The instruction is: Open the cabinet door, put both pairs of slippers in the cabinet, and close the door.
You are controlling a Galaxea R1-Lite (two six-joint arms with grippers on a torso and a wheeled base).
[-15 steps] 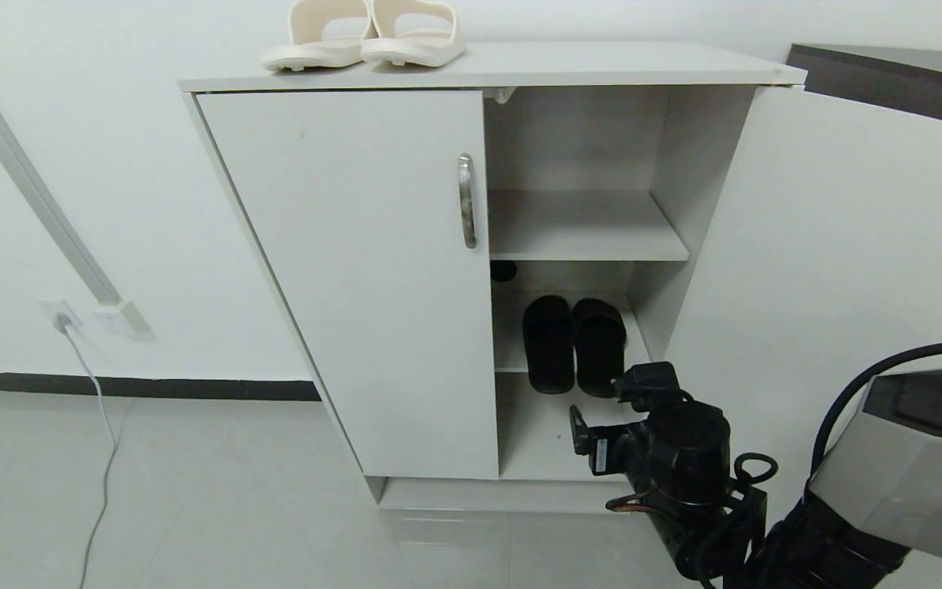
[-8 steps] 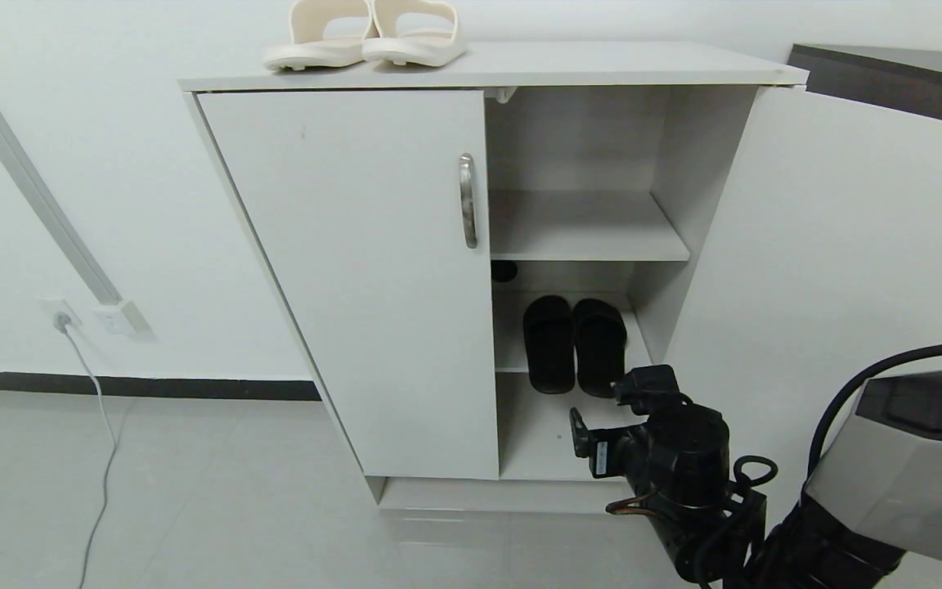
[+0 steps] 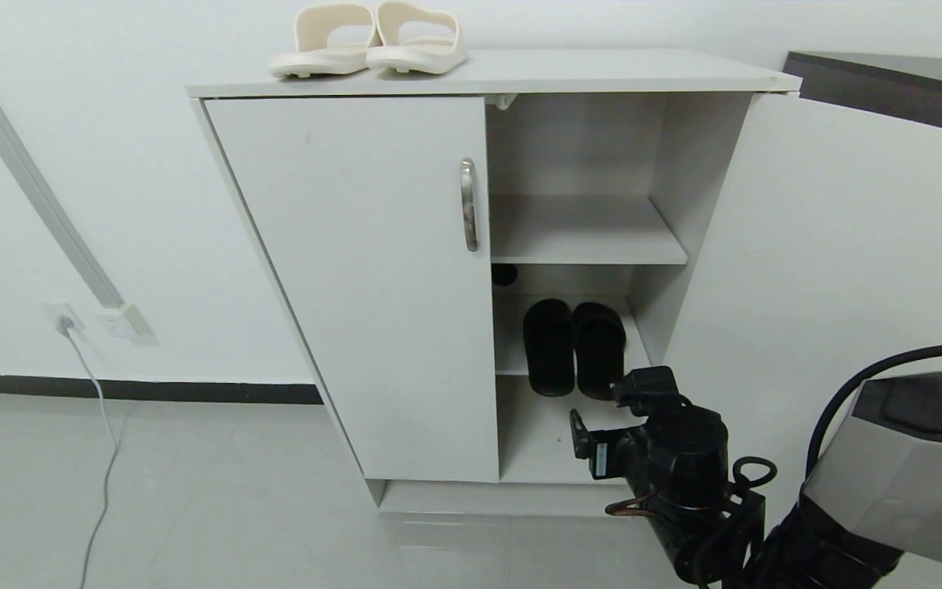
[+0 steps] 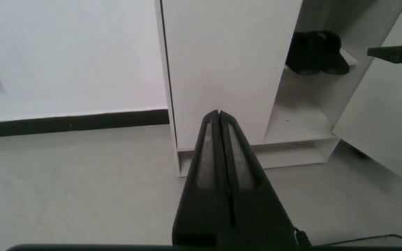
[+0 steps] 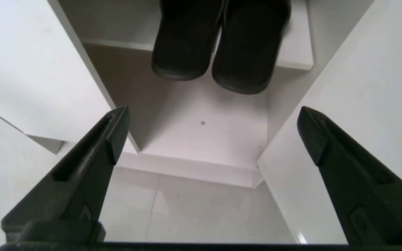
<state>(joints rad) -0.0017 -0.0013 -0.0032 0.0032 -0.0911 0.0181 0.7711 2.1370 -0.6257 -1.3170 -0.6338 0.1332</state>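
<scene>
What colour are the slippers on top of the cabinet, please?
Cream slippers, best in the head view.

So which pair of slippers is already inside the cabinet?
The black pair, lying on a shelf past the open door. The cream pair sits out on top of the cabinet.

- The cabinet (image 3: 340,286) looked like smooth, matt white laminated board.
- Its door handle (image 3: 468,204) was silvery metal with a soft sheen.
- The cream slippers (image 3: 373,57) on the cabinet's top looked smooth, matt and foam-like.
- The black slippers (image 3: 573,352) on a shelf inside the cabinet looked matt and rubbery.
- The floor (image 3: 193,507) before the cabinet was pale, glossy tile.
</scene>
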